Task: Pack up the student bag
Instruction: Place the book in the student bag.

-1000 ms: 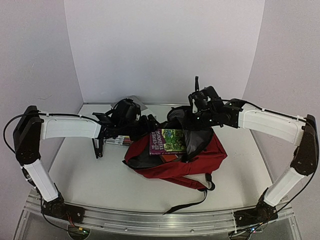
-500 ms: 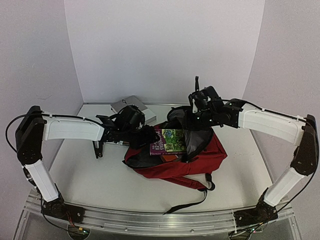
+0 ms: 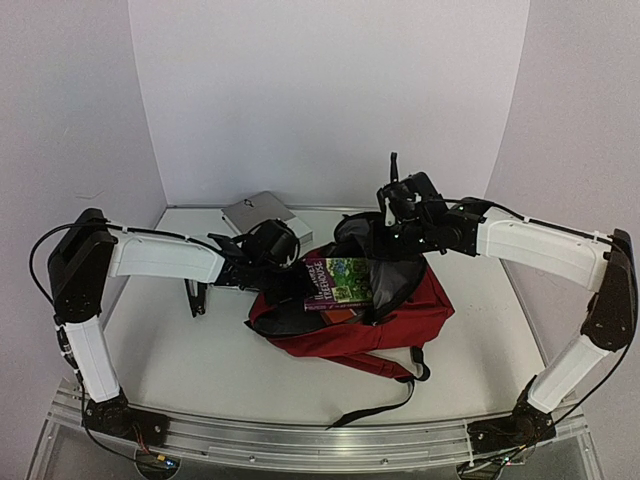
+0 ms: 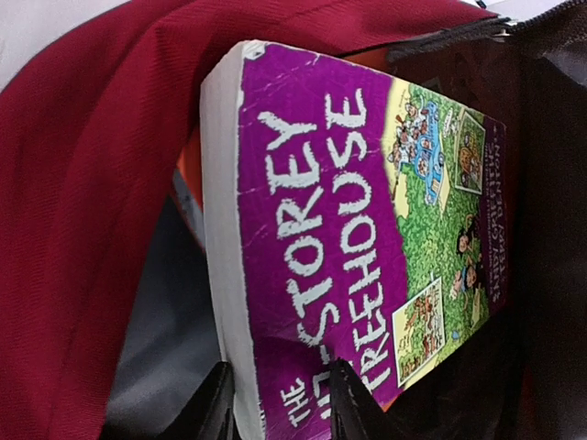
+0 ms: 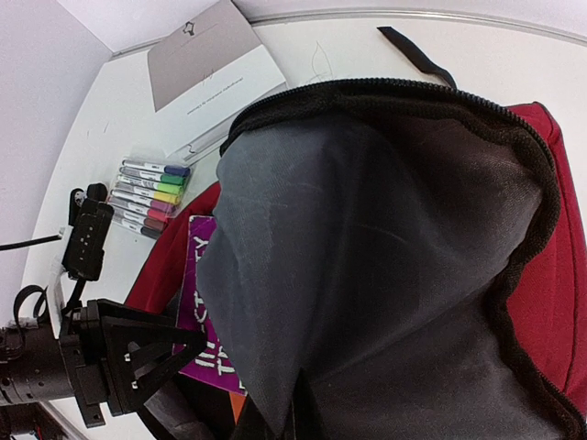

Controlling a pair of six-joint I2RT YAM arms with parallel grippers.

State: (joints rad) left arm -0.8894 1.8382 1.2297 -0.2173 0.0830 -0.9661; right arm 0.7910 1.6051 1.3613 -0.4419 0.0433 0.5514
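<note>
Moving in, the left gripper (image 4: 280,396) straddles a corner of the purple book (image 4: 367,211) at the mouth of the red backpack (image 3: 400,320), centre frame; the right gripper (image 5: 303,414) pinches its flap up. Slide the book in flat.

Coloured markers (image 5: 147,197) lie near a grey booklet (image 5: 213,64) on the white table (image 5: 367,44)

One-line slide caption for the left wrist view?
Left fingers straddle a corner of the purple book in the open red student bag.
</note>
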